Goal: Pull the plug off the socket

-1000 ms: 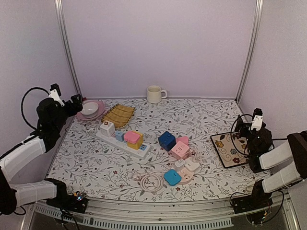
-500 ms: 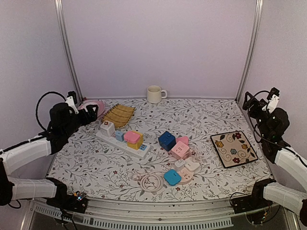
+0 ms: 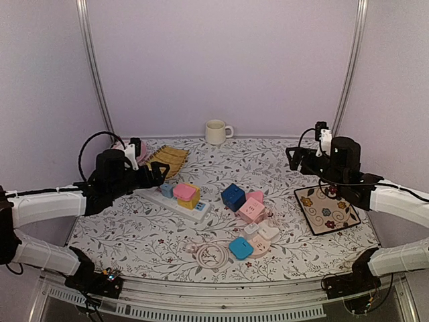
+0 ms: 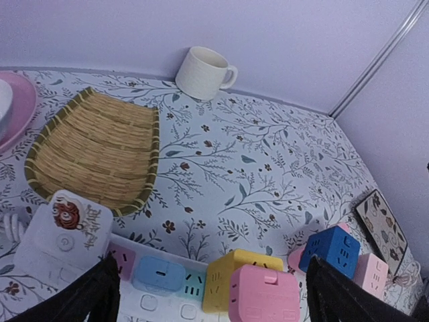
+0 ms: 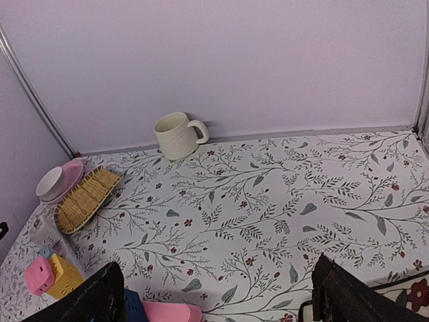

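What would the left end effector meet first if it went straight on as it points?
Probably the yellow cube plug on the white power strip, ahead of the left end effector; depth is unclear, so perhaps the pink plug beside it.

Top view looks down from behind — both wrist views face rearward, sharing the mug (image 4: 201, 74).

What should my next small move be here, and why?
Probably lower the left gripper toward the pink plug: its jaws stand open, it hovers above the power strip, and that plug lies between its fingers in the wrist view. The right gripper, also open, is farther away.
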Motion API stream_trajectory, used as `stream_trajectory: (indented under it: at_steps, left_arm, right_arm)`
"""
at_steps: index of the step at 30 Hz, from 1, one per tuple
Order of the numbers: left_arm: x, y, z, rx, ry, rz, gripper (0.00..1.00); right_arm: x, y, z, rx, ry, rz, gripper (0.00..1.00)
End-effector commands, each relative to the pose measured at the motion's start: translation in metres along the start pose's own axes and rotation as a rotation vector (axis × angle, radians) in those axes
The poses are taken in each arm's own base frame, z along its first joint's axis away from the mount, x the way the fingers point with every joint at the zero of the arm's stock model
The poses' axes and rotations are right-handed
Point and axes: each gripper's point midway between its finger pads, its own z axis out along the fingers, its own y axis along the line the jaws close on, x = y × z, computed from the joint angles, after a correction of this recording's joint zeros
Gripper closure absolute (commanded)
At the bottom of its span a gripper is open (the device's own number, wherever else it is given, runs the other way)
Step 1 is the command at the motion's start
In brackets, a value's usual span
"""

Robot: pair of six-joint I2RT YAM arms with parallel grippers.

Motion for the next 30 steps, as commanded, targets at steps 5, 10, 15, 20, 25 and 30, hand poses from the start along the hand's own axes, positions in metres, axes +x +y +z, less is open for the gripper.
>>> stream_trajectory:
  at_steps: [5,10,15,20,25,30]
  left_arm:
    - [0.030,-0.055,-0.005,0.120,0.092,-0.004,0.03]
    - [0.061,-0.074,-0.017,0.188,0.148,0.013,0.03]
    - [0.066,-0.078,-0.014,0.190,0.167,0.019,0.03]
    - [0.064,-0.084,-0.007,0.184,0.172,-0.015,0.03]
    - [0.057,-0.090,0.001,0.169,0.156,-0.060,0.03]
    - [0.050,-0.119,0.005,0.208,0.145,-0.030,0.03]
  right_arm:
    - [0.047,0.039,-0.003,-0.135,0.176,0.017,0.01]
    - [0.059,0.027,-0.014,-0.089,0.209,0.151,0.01]
    - [0.064,0.046,-0.022,-0.197,0.258,0.121,0.01]
    - [0.087,0.083,-0.018,-0.206,0.375,-0.034,0.01]
    - [0.093,0.121,0.002,-0.231,0.441,-0.212,0.01]
    - [0.115,0.121,0.000,-0.201,0.512,-0.304,0.01]
